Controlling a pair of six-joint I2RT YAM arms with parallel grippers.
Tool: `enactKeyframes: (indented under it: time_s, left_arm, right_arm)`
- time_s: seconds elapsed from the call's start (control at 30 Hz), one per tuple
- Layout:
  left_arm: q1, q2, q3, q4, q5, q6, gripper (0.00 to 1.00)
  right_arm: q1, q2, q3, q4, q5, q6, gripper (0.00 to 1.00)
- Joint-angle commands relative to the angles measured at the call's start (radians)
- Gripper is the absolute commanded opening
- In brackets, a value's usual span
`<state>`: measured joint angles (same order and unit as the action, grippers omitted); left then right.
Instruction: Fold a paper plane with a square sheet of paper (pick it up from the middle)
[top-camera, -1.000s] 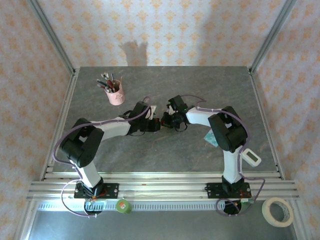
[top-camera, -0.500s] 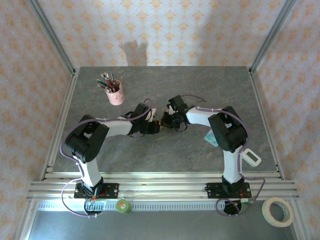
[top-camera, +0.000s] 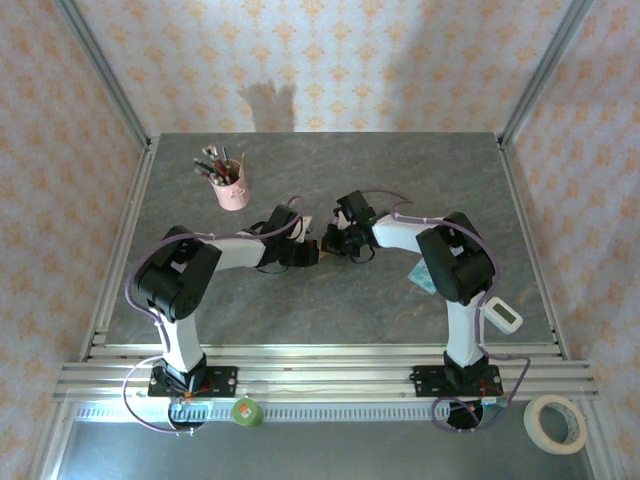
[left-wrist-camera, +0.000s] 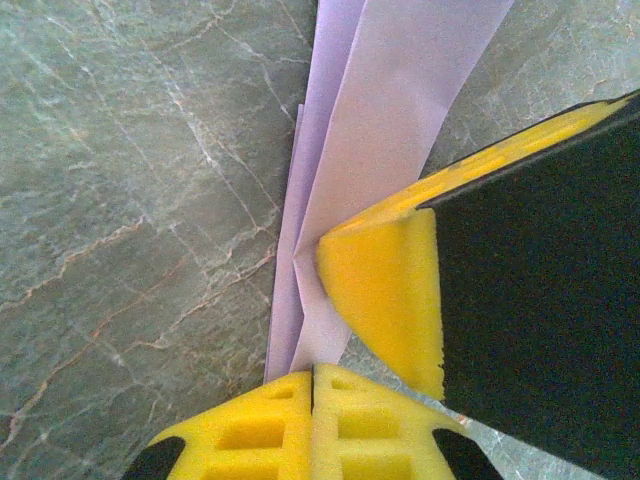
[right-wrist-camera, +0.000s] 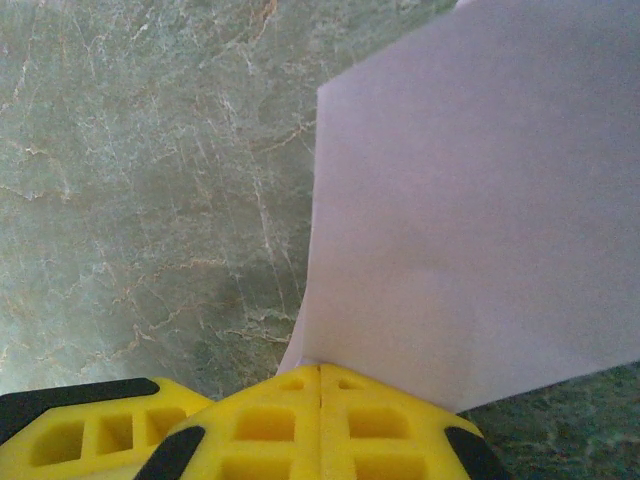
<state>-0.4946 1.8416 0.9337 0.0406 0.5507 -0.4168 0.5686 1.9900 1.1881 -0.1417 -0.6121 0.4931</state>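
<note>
Nearest, a roll of tape (top-camera: 555, 422) lies off the bench's (top-camera: 400, 180) front right corner, and a teal-and-white packet (top-camera: 420, 280) sits by the right arm. Both are well apart from the work.

Further in, at the middle of the bench, the two arms meet over the sheet of paper (left-wrist-camera: 400, 90), which is already folded into overlapping layers. The left pincer (left-wrist-camera: 312, 375) is pressed together on the narrow end of those layers. A yellow pad of the other arm lies against the folded edge just beside it. The right pincer (right-wrist-camera: 320, 372) is likewise pressed together, pinching the corner of a broad lilac flap that lifts clear of the stone.

The paper looks very light and limp. A single ply will likely sag and flutter, while the stacked fold is stiffer and should carry a pull better. The foam pads should grip it without slipping, so the likelier damage is a tear or a stray crease if the arms draw apart. The safest hold is probably on the layered crease near the middle, not out on a loose flap.

Farthest back, a pink pen cup (top-camera: 233, 190) stands clear on the left.
</note>
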Motion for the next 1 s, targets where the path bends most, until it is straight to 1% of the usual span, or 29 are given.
enactKeyframes:
  time_s: [0.0,0.3,0.47,0.77,0.97]
  left_arm:
    - [0.01,0.01,-0.033,-0.031,0.006,0.027,0.0]
    - [0.011,-0.016,-0.105,-0.037,0.008,0.019,0.0]
    - [0.011,-0.018,-0.107,-0.039,0.011,0.018,0.0]
    - [0.011,-0.049,-0.104,-0.065,0.012,0.023,0.0]
    - [0.011,-0.108,-0.164,-0.059,0.039,0.008,0.0]
  right_arm:
    - [-0.009,0.023,0.007,-0.053,0.067,-0.025,0.01]
    - [-0.071,0.035,0.096,-0.073,0.112,-0.052,0.01]
    - [-0.1,0.06,0.092,-0.074,0.118,-0.061,0.01]
    - [-0.107,0.095,0.052,-0.065,0.121,-0.062,0.01]
    - [-0.11,0.103,0.045,-0.066,0.132,-0.062,0.0]
